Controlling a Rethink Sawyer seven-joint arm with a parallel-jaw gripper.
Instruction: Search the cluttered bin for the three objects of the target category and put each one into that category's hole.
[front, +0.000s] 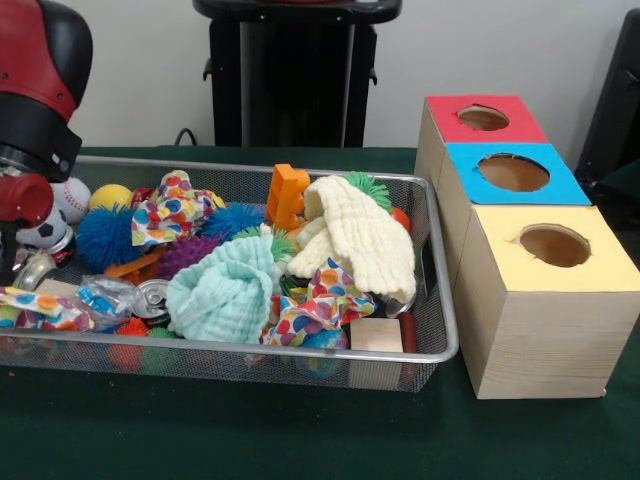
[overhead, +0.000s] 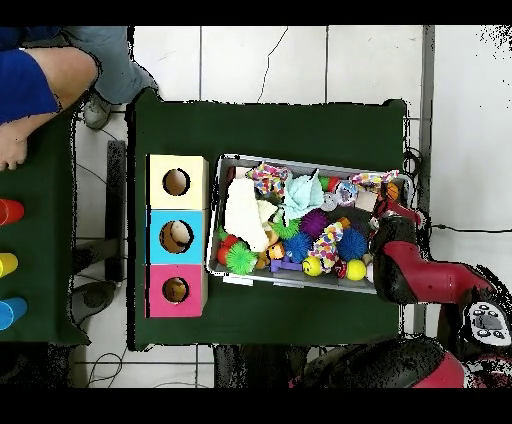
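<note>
The cluttered bin (front: 440, 300) is a silver wire mesh basket on the green table, and it also shows in the overhead view (overhead: 290, 283). It holds a cream cloth (front: 355, 235), a mint cloth (front: 225, 290), dotted cloths (front: 170, 210), spiky balls (front: 105, 238), a baseball (front: 70, 198), a can (front: 152, 298), an orange plastic piece (front: 288, 195) and a wooden block (front: 375, 335). Beside it stand boxes with holes: red (front: 485, 120), blue (front: 513, 172) and yellow (front: 553, 245). My arm (front: 30, 100) reaches down over the bin's left end. The gripper (overhead: 390, 203) is mostly out of the front view, past its left edge.
In the overhead view a person in blue (overhead: 40, 80) sits at the top left beside a second table with coloured cups (overhead: 8, 211). The robot's black pedestal (front: 295, 70) stands behind the bin. Something pale lies inside the blue box's hole (overhead: 176, 236).
</note>
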